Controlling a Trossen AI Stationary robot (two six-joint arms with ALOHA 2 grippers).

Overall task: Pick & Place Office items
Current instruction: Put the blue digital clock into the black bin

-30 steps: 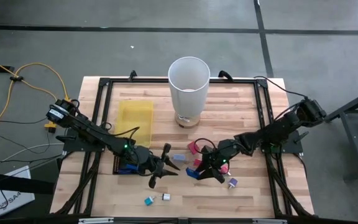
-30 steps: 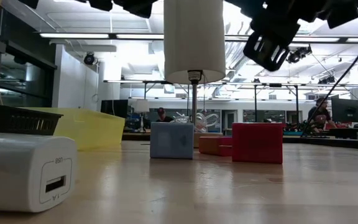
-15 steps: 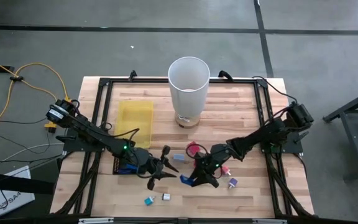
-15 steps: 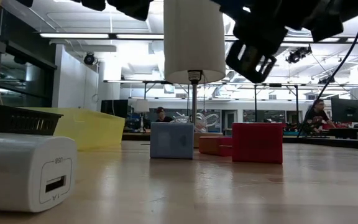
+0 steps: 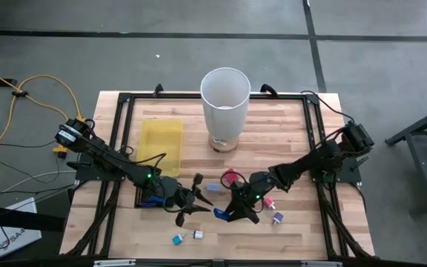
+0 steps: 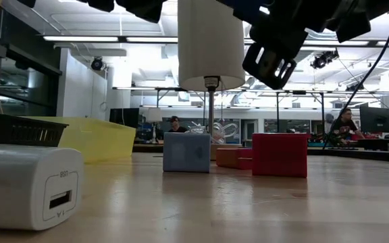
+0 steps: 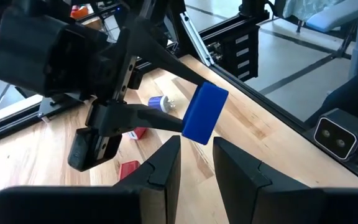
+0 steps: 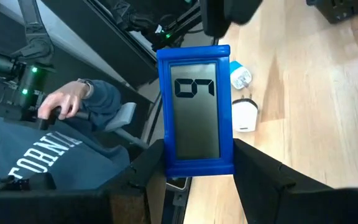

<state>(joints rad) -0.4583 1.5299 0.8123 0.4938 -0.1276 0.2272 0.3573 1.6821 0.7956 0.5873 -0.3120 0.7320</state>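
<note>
My right gripper is shut on a blue flat device with a grey display, held above the table's middle near the front. My left gripper stands just left of it, its fingers a narrow gap apart with nothing between them. Small office items lie around on the wood. There is a red one, a light blue block, a pink one and a purple one. Nearer the front are a teal one and a white charger. My right gripper pinches the blue device between its two fingers by its two long edges, at the end nearest the wrist. The fingers come from the table's right, slanting slightly down, and lie along the device. The device sticks out beyond the fingertips, lifted clear of the table.
A tall white lamp stands at the table's far middle. A yellow tray lies to its left, and a black mesh tray sits under my left arm. A black frame runs around the table. Beyond the front edge, a person's hand rests on a control handle.
My right gripper has carried the blue device toward the table's left and near edge and slightly down, closer to my left gripper, and has then kept still. The device stays clear of the table.
</note>
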